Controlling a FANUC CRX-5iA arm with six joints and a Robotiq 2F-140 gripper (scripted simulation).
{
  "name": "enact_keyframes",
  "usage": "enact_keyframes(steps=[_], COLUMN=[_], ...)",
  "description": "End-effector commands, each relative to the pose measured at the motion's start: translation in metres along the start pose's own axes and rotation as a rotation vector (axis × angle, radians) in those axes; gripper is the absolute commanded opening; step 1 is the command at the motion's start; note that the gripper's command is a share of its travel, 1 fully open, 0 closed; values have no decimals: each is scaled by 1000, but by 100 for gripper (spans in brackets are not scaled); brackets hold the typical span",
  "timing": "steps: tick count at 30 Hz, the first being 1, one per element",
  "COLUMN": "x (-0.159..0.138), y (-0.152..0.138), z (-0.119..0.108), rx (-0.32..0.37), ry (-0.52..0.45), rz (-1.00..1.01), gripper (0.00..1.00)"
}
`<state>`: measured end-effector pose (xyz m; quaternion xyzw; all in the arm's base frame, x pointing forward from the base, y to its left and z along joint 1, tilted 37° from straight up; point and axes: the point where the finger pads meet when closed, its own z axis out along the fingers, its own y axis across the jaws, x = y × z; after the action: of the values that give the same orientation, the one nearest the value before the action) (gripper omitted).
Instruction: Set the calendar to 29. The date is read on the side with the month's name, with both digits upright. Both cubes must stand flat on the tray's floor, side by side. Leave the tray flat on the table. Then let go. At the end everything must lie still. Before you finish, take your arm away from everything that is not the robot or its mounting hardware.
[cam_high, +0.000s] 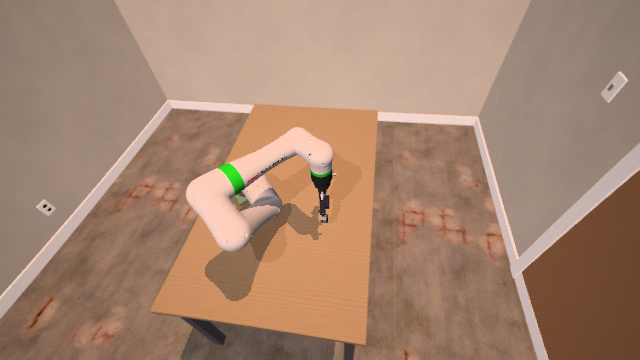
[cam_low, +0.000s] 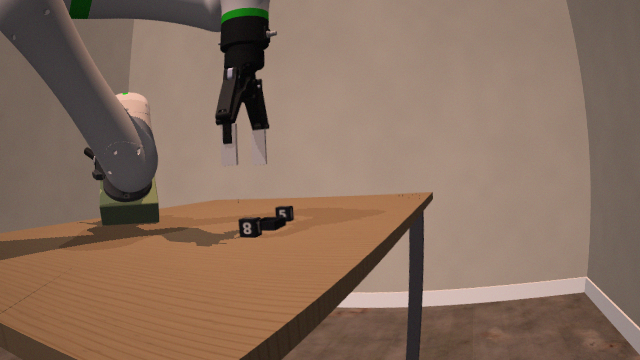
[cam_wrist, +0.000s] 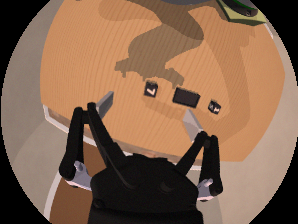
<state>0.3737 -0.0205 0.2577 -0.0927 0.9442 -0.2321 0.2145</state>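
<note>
Gripper (cam_low: 244, 156), black with pale finger pads, hangs high above the wooden table (cam_low: 200, 280) with its fingers spread wide and nothing between them. Below it lie three small black items in a row. The black cube showing a white 8 (cam_low: 249, 227) stands on the table top, just beside one end of the low black tray (cam_low: 273, 223). The second black cube, showing a white 5 (cam_low: 284, 213), stands at the tray's other end. Neither cube sits in the tray. The wrist view confirms this order: cube (cam_wrist: 152, 88), tray (cam_wrist: 185, 98), cube (cam_wrist: 213, 106). The white arm's green base block (cam_low: 131, 210) stands well apart from them.
</note>
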Motion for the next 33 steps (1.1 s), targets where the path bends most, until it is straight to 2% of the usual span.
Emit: enact_keyframes(steps=[1,8,15,18,30,33], x=[0,0,-2,-5,-11,-11], y=[0,1,9,21,51,52], z=[0,0,0,1,2,2], rx=[0,0,-2,-4,-8,-8], ry=[0,0,0,0,0,0], rz=[0,-8,-124,-287,-711,-721], gripper=[100,100,100,100,100,100])
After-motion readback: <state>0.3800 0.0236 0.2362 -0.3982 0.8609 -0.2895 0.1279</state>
